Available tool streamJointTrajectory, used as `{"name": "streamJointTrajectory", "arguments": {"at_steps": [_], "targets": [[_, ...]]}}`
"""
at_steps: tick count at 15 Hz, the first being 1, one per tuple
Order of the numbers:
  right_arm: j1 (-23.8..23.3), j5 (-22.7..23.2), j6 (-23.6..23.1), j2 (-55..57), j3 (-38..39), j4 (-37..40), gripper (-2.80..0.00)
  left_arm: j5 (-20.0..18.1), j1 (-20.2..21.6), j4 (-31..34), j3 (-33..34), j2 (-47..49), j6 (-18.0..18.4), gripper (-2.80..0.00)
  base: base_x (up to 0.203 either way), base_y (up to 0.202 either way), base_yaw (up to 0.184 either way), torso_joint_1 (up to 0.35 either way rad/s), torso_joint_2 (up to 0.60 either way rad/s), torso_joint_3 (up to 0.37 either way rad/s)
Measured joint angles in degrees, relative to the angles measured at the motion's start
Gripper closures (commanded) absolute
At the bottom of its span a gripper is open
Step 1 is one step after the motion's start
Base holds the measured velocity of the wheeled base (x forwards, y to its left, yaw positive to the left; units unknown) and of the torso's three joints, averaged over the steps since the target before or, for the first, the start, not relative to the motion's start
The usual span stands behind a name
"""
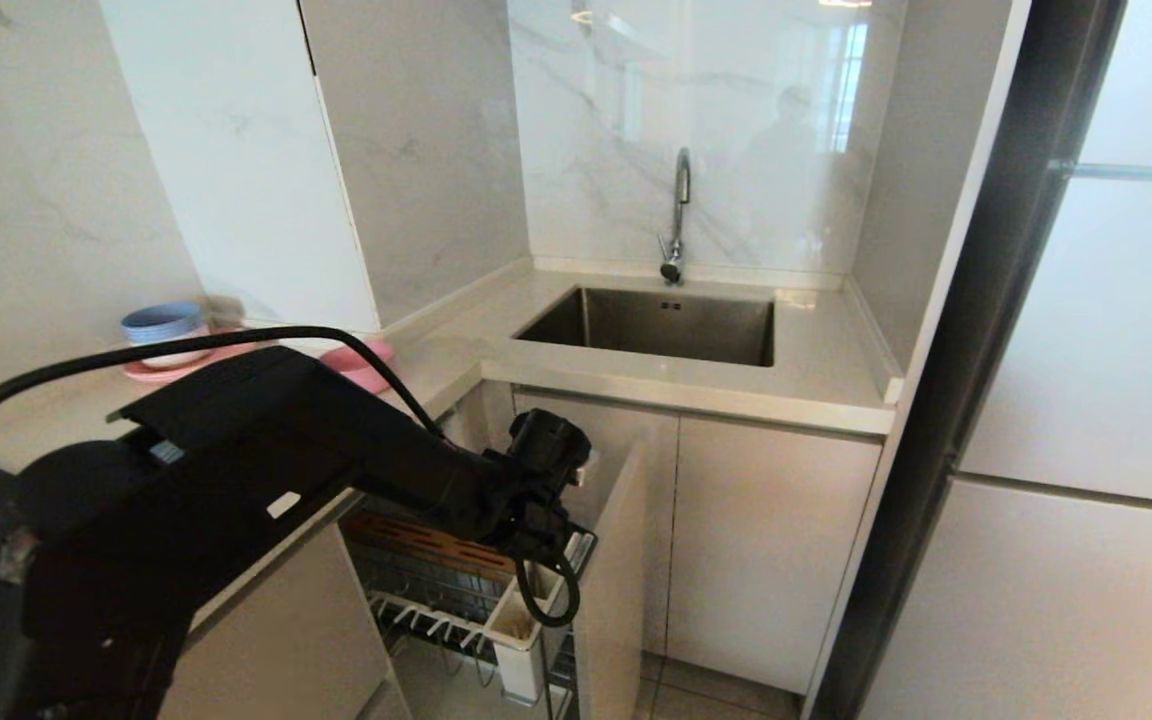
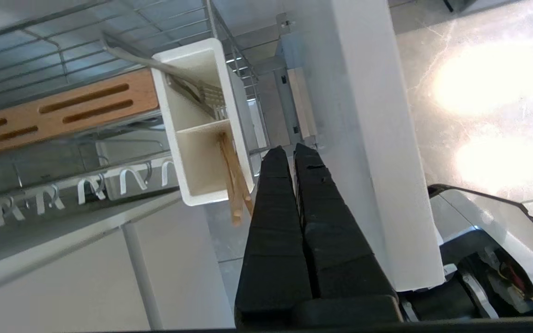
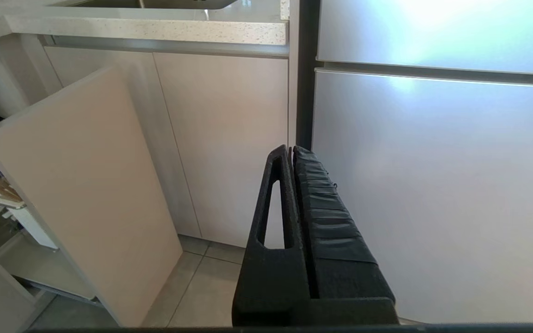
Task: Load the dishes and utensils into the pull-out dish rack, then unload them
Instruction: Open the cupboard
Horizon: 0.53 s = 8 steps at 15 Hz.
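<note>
The left tool (image 2: 290, 152), fingers pressed together and empty, hangs over the pulled-out dish rack (image 1: 436, 590), just right of the utensil box (image 2: 201, 125) holding chopsticks (image 2: 235, 185); the right tool (image 3: 290, 152) is likewise closed.

Matte black left arm (image 1: 336, 450), black cable (image 1: 136, 355) looped over it, small white label, ribbed black tool fingers (image 2: 271, 222), white base shell (image 2: 493, 217)

The left gripper (image 2: 289, 152), fingers pressed together, hangs just beside the white utensil box (image 2: 201, 125), hemmed by the rack's beige front panel (image 2: 368, 138) on its other side. Chopsticks (image 2: 235, 185) and a silver utensil (image 2: 192, 83) occupy the box's two compartments. The wire rack (image 1: 436, 590) behind the prongs (image 2: 86, 189) lies open from above.
</note>
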Motion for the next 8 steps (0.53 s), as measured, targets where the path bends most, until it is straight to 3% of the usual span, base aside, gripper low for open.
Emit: {"name": "streamJointTrajectory", "arguments": {"at_steps": [8], "targets": [[0.0, 0.0, 0.0, 0.0, 0.0, 0.0, 0.00, 0.0, -3.5, 0.0, -1.5, 1.0, -0.5, 0.00, 0.000, 0.000, 0.000, 0.000, 0.00, 0.000]]}}
